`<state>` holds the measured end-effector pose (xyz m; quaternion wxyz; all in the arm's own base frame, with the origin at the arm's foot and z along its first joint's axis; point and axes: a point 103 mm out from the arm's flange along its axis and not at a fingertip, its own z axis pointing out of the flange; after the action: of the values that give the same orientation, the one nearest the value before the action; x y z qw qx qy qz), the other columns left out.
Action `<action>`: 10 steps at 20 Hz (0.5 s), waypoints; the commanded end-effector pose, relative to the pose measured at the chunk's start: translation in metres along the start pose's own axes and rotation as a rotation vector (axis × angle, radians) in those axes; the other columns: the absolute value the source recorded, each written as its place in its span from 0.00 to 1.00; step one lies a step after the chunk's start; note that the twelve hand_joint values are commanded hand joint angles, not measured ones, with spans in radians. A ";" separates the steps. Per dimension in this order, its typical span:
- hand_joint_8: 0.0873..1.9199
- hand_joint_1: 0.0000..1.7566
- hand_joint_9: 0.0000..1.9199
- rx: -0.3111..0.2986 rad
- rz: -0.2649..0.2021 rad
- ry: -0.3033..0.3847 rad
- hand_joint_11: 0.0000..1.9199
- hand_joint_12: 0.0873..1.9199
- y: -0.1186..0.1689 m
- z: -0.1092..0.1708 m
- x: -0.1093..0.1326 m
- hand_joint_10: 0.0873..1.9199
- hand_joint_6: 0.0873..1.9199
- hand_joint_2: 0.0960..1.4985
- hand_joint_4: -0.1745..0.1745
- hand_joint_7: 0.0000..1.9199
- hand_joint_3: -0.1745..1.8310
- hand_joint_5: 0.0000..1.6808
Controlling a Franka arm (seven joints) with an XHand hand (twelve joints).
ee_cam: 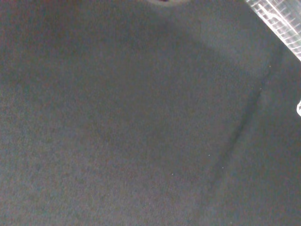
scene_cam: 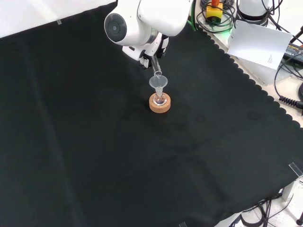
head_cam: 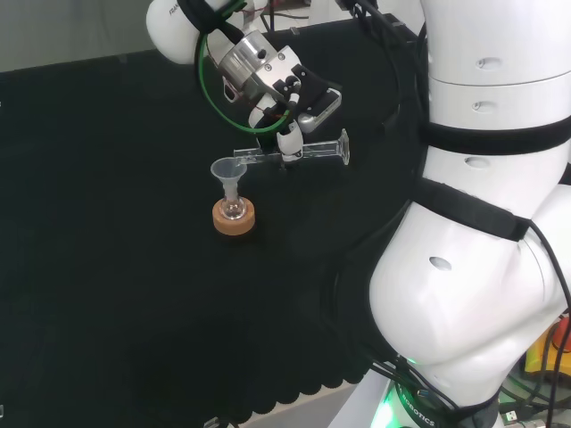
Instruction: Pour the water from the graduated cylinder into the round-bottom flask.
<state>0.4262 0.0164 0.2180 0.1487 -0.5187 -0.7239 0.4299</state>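
A small clear round-bottom flask (head_cam: 234,210) sits in a cork ring stand (head_cam: 234,218) on the black cloth, with a clear funnel (head_cam: 227,172) in its neck. The hand (head_cam: 287,116) is shut on a clear graduated cylinder (head_cam: 294,153), which lies almost level, its mouth end at the funnel's rim and its foot pointing right in the head view. In the front view the cylinder's mouth (scene_cam: 156,74) hangs just over the funnel (scene_cam: 159,84) and the flask (scene_cam: 160,98) on its cork stand (scene_cam: 160,103). Whether water flows cannot be made out.
The arm's big white links (head_cam: 482,214) stand at the right of the head view. A white sheet (scene_cam: 258,41) and cables (scene_cam: 289,90) lie beyond the cloth's scalloped edge at the right of the front view. The wrist view shows black cloth (ee_cam: 141,122).
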 end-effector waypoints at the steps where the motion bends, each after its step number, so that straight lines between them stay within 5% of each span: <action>1: 0.60 0.77 0.71 0.005 0.002 -0.003 0.62 0.36 -0.001 -0.001 0.000 0.07 0.41 0.76 0.28 0.46 0.09 0.57; 10: 0.60 0.77 0.71 0.021 -0.001 -0.006 0.62 0.36 -0.004 -0.004 0.000 0.07 0.41 0.76 0.29 0.46 0.09 0.57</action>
<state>0.4265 0.0174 0.2223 0.1511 -0.5171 -0.7207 0.4362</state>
